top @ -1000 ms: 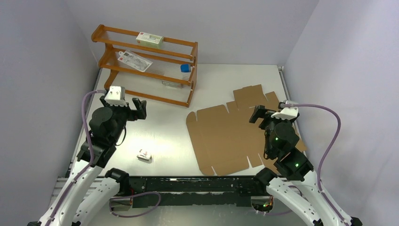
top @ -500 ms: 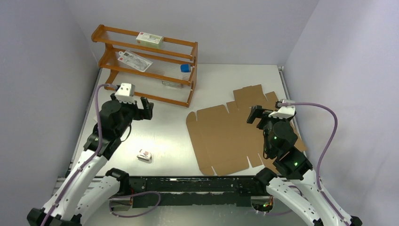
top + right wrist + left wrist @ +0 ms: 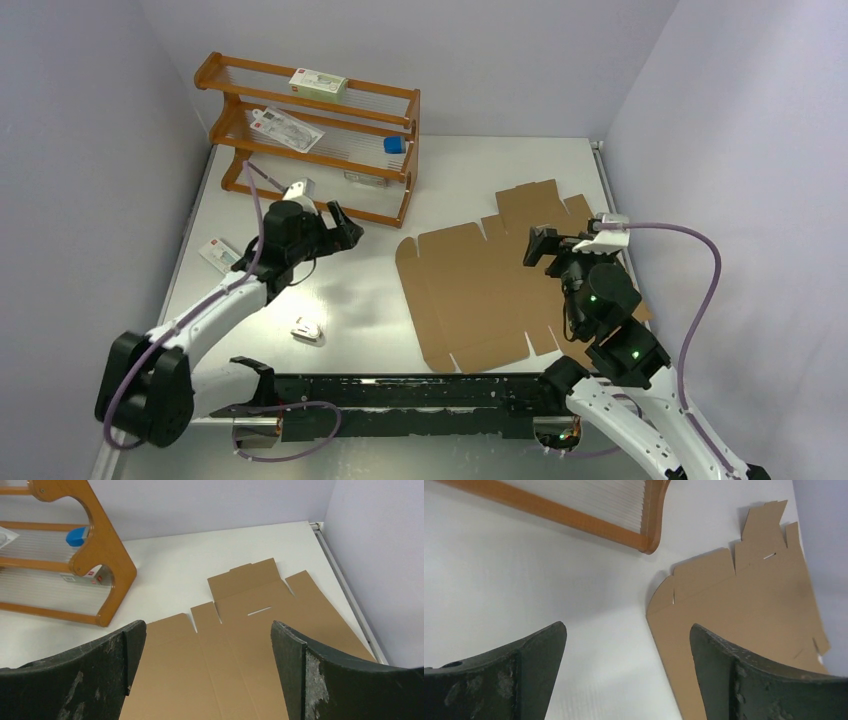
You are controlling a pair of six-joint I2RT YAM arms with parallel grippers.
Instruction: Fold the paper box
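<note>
The paper box (image 3: pixel 480 285) is a flat brown die-cut cardboard sheet with flaps and slits, lying on the right half of the white table. It also shows in the left wrist view (image 3: pixel 749 610) and the right wrist view (image 3: pixel 235 645). My left gripper (image 3: pixel 343 228) is open and empty, above the table left of the sheet's left edge, pointing toward it (image 3: pixel 626 645). My right gripper (image 3: pixel 548 243) is open and empty, hovering over the sheet's right part (image 3: pixel 210 650).
An orange-brown wooden rack (image 3: pixel 310 135) stands at the back left with a white carton, a packet and a blue-capped item on it. A small white object (image 3: pixel 307 329) lies near the front. A white card (image 3: pixel 218 254) lies at the left edge.
My left arm has swung right and forward, from near the left edge toward the sheet, uncovering the white card. My right gripper shifted slightly left over the sheet.
</note>
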